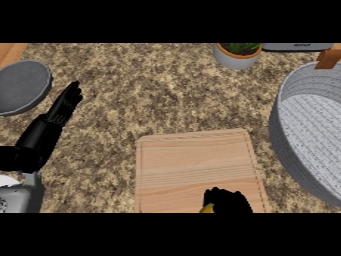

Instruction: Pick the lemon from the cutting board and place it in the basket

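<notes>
A light wooden cutting board [195, 165] lies on the counter at the lower middle. At its near edge my right hand [228, 201] shows as curled black fingers. They wrap a yellow lemon [208, 208], of which only a small sliver peeks out at the left of the fingers. The grey woven basket [287, 145] with a wooden handle stands at the right, apart from the hand. At the left, over the counter, my left hand [64, 107] rests open with fingers straight, pointing away from me.
A grey round plate [14, 87] sits at the far left. A potted plant [237, 54] in a white pot stands at the back, beside a dark appliance [297, 47]. Speckled counter lies between the board and the plate.
</notes>
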You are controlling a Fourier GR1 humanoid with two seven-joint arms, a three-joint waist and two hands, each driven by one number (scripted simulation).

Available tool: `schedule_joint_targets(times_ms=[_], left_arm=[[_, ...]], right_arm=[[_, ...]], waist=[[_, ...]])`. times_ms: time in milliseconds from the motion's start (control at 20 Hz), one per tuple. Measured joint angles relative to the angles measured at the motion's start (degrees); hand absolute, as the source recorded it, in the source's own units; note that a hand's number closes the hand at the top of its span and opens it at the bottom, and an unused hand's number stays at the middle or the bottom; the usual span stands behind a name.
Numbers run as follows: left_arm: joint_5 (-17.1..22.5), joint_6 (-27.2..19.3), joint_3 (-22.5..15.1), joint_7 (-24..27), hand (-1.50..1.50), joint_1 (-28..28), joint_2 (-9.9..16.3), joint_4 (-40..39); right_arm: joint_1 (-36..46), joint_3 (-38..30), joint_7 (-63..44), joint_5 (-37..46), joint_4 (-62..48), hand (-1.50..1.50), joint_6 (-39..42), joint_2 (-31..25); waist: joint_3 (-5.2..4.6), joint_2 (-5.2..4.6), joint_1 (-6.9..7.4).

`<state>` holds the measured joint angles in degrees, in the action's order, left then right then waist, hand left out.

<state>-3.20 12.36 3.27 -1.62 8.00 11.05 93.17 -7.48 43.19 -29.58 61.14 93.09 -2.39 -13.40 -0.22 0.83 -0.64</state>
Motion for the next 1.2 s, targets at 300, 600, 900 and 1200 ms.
schedule_joint_targets(times_ms=[300,600,900,1200], left_arm=[[-0.2,-0.5,0.1,-0.5,0.0,-0.4,-0.4,0.2],[0.4,0.2,1.2,0.2,0.0,0.1,0.4,-1.0],[0.4,0.1,1.2,-0.2,0.0,0.0,0.3,-0.4],[0.0,-0.1,1.3,0.6,0.0,-0.8,0.2,-0.8]], right_arm=[[-12.7,3.0,14.8,0.5,9.6,1.5,-10.2,-19.6],[-25.0,0.8,25.3,-7.2,18.2,1.5,-22.3,-32.5],[-32.5,1.3,35.3,-20.0,31.0,1.5,-30.3,-37.7],[-39.6,0.2,44.6,-27.2,40.7,1.5,-38.9,-43.6]], waist=[[0.21,-0.14,-0.9],[0.23,-0.54,-0.8],[0.3,-0.54,-0.92],[0.29,-0.37,-1.48]])
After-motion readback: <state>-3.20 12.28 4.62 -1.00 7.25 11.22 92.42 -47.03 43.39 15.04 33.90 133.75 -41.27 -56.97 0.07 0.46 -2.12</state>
